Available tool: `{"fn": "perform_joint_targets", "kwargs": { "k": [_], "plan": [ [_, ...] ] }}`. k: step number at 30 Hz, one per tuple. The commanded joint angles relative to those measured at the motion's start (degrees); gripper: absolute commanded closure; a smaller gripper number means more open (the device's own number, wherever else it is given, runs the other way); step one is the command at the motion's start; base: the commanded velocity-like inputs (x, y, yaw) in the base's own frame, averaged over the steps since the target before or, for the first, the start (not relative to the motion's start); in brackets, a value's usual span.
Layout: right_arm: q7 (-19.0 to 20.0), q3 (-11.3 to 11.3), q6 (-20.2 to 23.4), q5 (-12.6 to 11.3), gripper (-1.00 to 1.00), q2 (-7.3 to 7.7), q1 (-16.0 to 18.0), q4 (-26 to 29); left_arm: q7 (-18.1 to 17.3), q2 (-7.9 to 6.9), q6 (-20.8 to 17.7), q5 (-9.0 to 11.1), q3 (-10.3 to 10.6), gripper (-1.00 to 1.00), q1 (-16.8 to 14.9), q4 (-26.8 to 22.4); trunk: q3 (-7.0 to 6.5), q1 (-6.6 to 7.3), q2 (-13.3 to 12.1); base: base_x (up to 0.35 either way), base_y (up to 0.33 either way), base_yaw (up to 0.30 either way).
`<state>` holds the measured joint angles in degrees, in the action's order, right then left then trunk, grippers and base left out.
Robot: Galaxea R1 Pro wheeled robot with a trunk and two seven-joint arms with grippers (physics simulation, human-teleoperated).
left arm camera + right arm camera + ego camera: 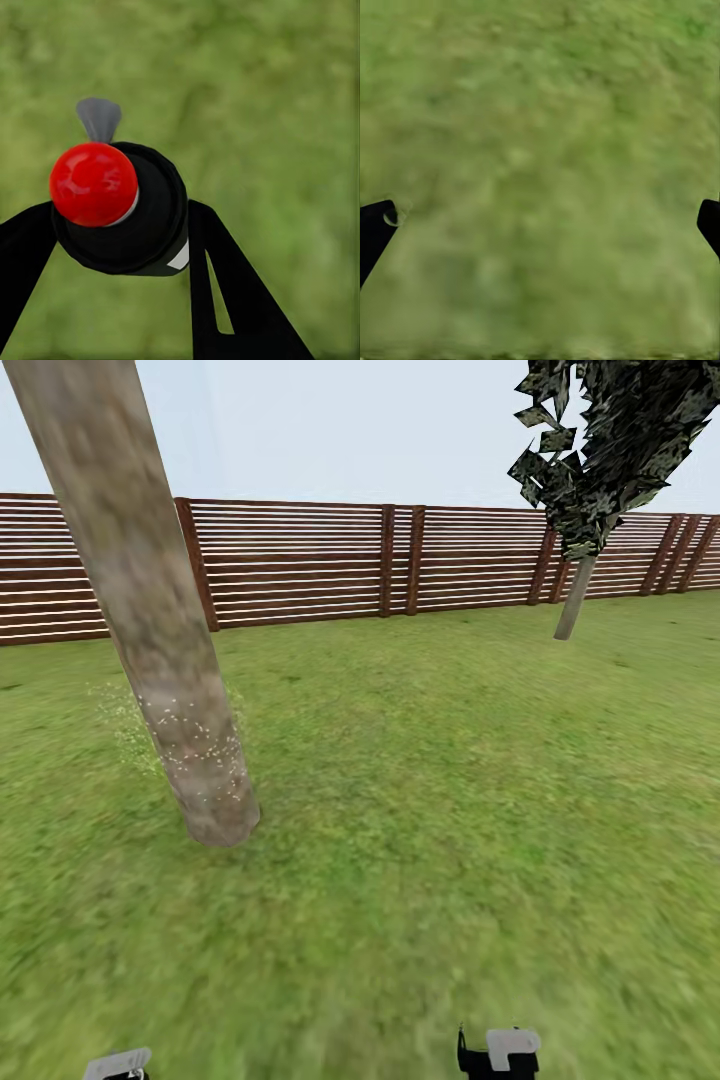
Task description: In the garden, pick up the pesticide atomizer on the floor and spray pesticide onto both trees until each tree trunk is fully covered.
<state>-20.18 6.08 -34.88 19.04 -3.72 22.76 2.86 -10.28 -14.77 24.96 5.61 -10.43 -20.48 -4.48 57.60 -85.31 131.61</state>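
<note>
Jaws: L gripper (120, 225) clamped on pesticide atomizer (124, 214); R gripper (540, 225) wide apart, nothing btwn.

Atomizer seen end-on in L wrist view: black body, red knob, grey nozzle, lawn (540, 112) behind. Head view: near tree trunk (150, 620) at left, leaning, w/ white specks low on bark & on grass beside it; 2nd tree (600, 450) far right by slat fence (300, 560).

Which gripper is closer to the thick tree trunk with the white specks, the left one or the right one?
Left. The left gripper sits at the bottom edge, below the tree trunk; the right gripper is further off to the right across the lawn.
</note>
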Motion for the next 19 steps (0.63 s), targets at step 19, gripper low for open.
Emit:
{"fn": "perform_joint_targets", "kwargs": {
  "k": [19],
  "plan": [
    [0.0, 0.1, 0.2, 0.0, -1.0, 0.21, -0.1, -1.3, 0.0, 0.26, 0.1, 0.6, 0.1, 1.0, 0.1, -0.2, 0.0, 0.0, 0.0, 0.0, 0.0, 0.0]
  ]
}}
